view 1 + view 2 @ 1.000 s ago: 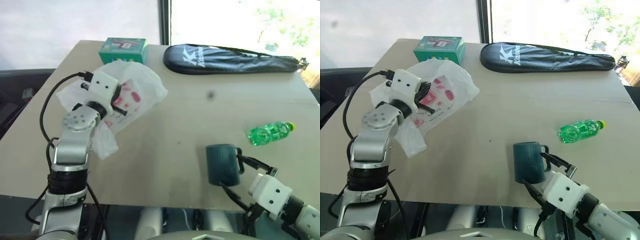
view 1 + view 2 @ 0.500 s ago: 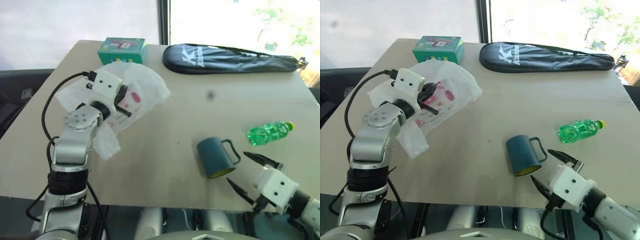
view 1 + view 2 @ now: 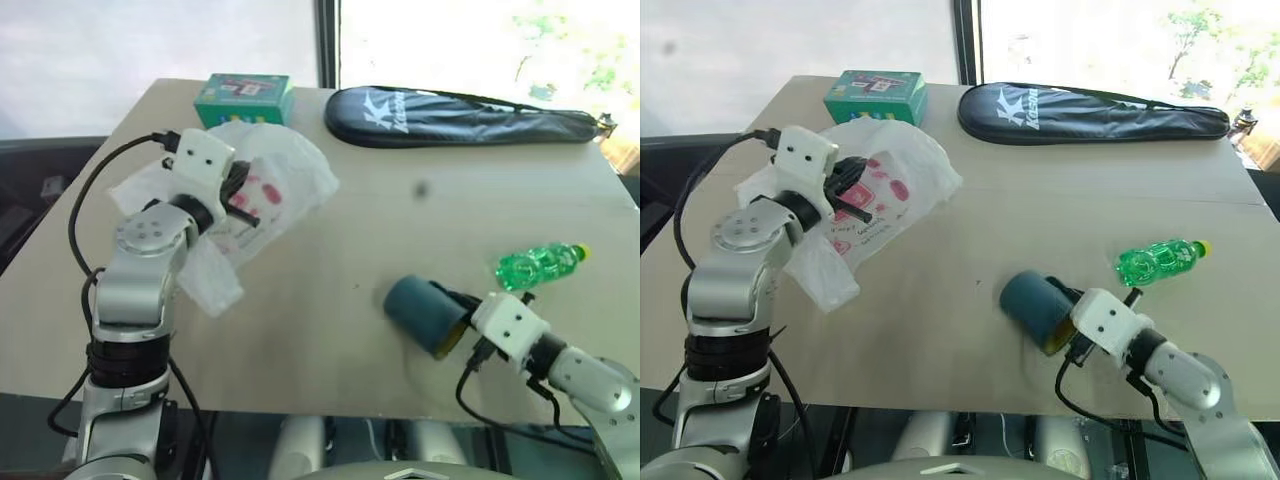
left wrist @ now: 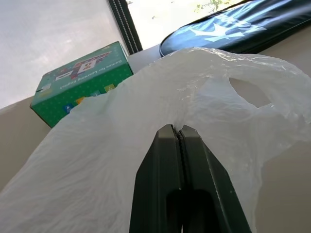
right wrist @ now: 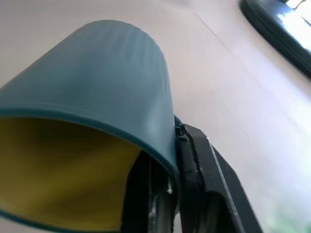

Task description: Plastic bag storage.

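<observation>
Plastic bag: a thin, crinkly, translucent white plastic carrier bag (image 3: 268, 190) with red print lies bunched on the beige wooden table (image 3: 330, 250), just in front of the green cardboard box; one handle loop shows in the left wrist view.
Left gripper: the left gripper (image 4: 180, 133) has its two black fingers pressed flat together, pinching a fold of the plastic bag between them, just in front of the green box; the film is lifted off the table at the pinch and drapes down around it.
Right gripper: the right gripper (image 5: 177, 145) is closed on the rim of the mug, one finger inside the mouth and one outside against the wall, on the side of the mug farthest from the green box.
Mug: a dark teal mug (image 3: 425, 312) with a yellow inside lies on its side on the table, well apart from the green box, near the table's front edge, its mouth turned toward the right gripper.
Green box: a green cardboard box (image 3: 245, 100) with printed pictures on top stands at the table's far edge; the plastic bag lies just beside it.
Racket cover: a long black fabric racket cover (image 3: 460, 117) with white lettering lies along the far edge, near the green box, on its right.
Bottle: a small green plastic bottle (image 3: 540, 265) with a yellow cap lies on its side, far from the green box, near the mug and clear of it.
Cable: a black cable (image 3: 95, 215) loops from the left arm's wrist, on the near side of the green box.
</observation>
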Controlling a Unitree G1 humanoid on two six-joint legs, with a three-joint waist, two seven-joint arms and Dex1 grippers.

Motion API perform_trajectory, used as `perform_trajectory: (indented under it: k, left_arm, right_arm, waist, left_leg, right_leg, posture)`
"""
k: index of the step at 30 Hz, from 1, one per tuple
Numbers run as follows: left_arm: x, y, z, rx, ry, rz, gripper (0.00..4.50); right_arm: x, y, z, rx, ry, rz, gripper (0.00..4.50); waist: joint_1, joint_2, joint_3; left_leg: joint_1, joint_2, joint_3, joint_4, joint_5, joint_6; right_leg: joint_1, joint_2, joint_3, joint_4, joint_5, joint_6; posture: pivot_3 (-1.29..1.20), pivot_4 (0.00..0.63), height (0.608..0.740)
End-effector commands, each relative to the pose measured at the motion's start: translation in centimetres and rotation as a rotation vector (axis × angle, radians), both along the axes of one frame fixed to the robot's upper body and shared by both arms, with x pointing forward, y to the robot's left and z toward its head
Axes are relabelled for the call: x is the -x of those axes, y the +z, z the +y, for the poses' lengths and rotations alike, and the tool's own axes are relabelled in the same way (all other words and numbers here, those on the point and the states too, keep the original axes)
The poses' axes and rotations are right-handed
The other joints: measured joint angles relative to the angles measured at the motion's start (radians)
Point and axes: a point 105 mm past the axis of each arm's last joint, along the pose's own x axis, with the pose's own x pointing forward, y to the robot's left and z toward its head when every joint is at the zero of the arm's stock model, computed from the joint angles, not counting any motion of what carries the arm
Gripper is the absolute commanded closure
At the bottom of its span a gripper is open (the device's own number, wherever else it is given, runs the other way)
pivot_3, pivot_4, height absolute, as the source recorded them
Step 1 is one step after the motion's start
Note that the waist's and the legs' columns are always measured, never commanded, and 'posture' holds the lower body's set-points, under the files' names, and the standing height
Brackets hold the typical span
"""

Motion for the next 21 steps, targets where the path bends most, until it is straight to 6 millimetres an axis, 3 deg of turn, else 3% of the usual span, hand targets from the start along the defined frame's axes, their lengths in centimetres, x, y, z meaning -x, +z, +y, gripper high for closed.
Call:
perform_trajectory:
  k: [1, 4, 7, 11, 16, 18, 21]
  left_arm:
    - [0.9, 2.8, -1.5, 0.075, -0.084, -0.063, 4.50]
    - [1.2, 3.6, -2.2, 0.123, -0.122, -0.056, 4.50]
    - [1.6, 5.0, -2.8, 0.203, -0.160, -0.044, 4.50]
    - [2.4, 5.6, -3.9, 0.253, -0.216, -0.021, 4.50]
    - [3.5, 5.6, -5.5, 0.293, -0.290, 0.035, 4.50]
    - [4.1, 4.6, -6.1, 0.284, -0.319, 0.081, 4.50]
    - [4.3, 4.1, -6.3, 0.319, -0.320, 0.110, 4.50]
  right_arm:
    - [-2.8, 2.6, 2.1, -0.111, 0.044, -0.019, 4.45]
    - [-5.9, 3.6, 4.4, -0.135, 0.069, -0.020, 4.45]
    - [-9.2, 4.7, 9.2, -0.174, 0.133, -0.028, 4.45]
    - [-11.9, 5.0, 13.1, -0.185, 0.141, -0.037, 4.45]
    - [-14.0, 5.9, 18.0, -0.246, 0.149, -0.043, 4.45]
    - [-15.6, 6.2, 19.5, -0.239, 0.055, -0.101, 4.45]
    - [-15.9, 5.7, 22.2, -0.187, 0.062, -0.087, 4.45]
  waist:
    - [-0.004, -0.001, 0.002]
    - [-0.006, -0.002, 0.003]
    - [-0.013, -0.003, 0.005]
    - [-0.018, -0.003, 0.006]
    - [-0.029, -0.004, 0.008]
    - [-0.034, -0.004, 0.008]
    - [-0.037, -0.004, 0.009]
  left_leg:
    - [0.000, 0.000, 0.000, 0.001, 0.000, 0.000]
    - [0.000, 0.000, 0.000, 0.003, 0.000, 0.000]
    - [0.001, -0.001, 0.000, 0.003, 0.001, -0.001]
    - [-0.001, -0.001, 0.000, 0.003, 0.001, -0.002]
    - [-0.003, -0.002, 0.000, 0.003, 0.001, -0.002]
    - [-0.003, -0.001, 0.000, 0.003, 0.002, -0.003]
    - [-0.001, -0.001, 0.000, 0.001, 0.003, -0.004]
  right_leg:
    - [0.000, 0.000, 0.000, 0.001, 0.000, 0.000]
    - [0.000, -0.001, 0.000, 0.004, 0.000, 0.000]
    - [-0.002, 0.000, 0.000, 0.009, 0.000, -0.001]
    - [-0.004, 0.000, 0.001, 0.010, 0.000, -0.001]
    - [-0.005, -0.001, 0.000, 0.010, 0.000, -0.001]
    - [-0.006, -0.001, 0.000, 0.011, 0.000, -0.001]
    - [-0.005, -0.001, 0.000, 0.011, 0.000, -0.001]
  posture:
    - [0.00, 0.150, 0.740]
    - [0.00, 0.150, 0.740]
    - [0.00, 0.150, 0.740]
    - [0.00, 0.150, 0.740]
    - [0.00, 0.150, 0.740]
    - [0.00, 0.150, 0.740]
    - [0.00, 0.150, 0.740]
